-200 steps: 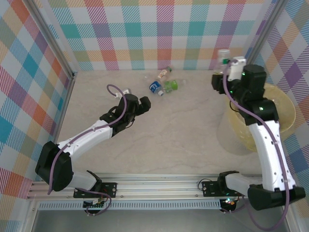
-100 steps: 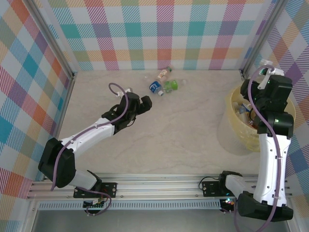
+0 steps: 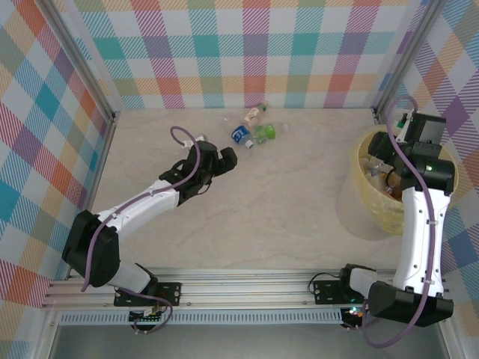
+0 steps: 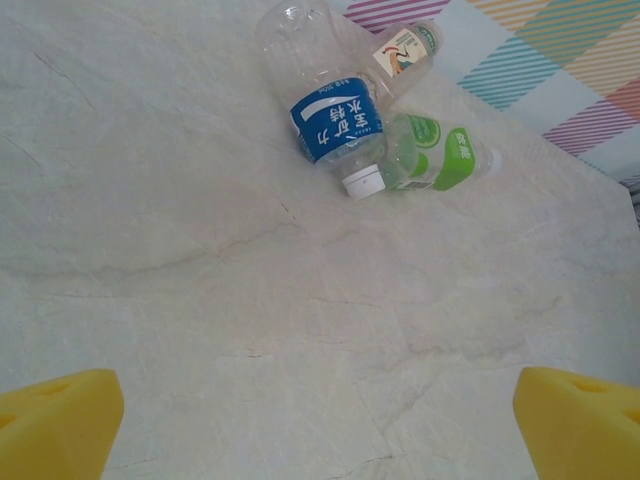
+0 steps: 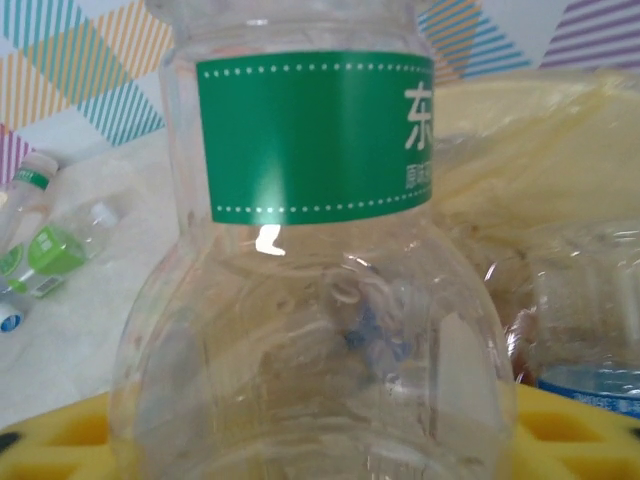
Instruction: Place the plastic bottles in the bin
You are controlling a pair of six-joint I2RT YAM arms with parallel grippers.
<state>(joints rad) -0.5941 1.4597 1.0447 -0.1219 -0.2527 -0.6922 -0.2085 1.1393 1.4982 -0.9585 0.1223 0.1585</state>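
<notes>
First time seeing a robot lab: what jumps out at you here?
A clear green-labelled bottle looms close before the right wrist camera, by the pale-yellow bin on the right. Three more bottles lie huddled by the far checked wall, the open left end effector facing them.

In the right wrist view the green-labelled bottle [image 5: 315, 140] is cut off at top and bottom and hides most of the yellow fingers [image 5: 575, 430] of the right hand [image 5: 320, 450], so its grip cannot be told; from above, the plastic bottles [image 3: 373, 169] in the bin [image 3: 363, 200] are too small to tell apart.
</notes>
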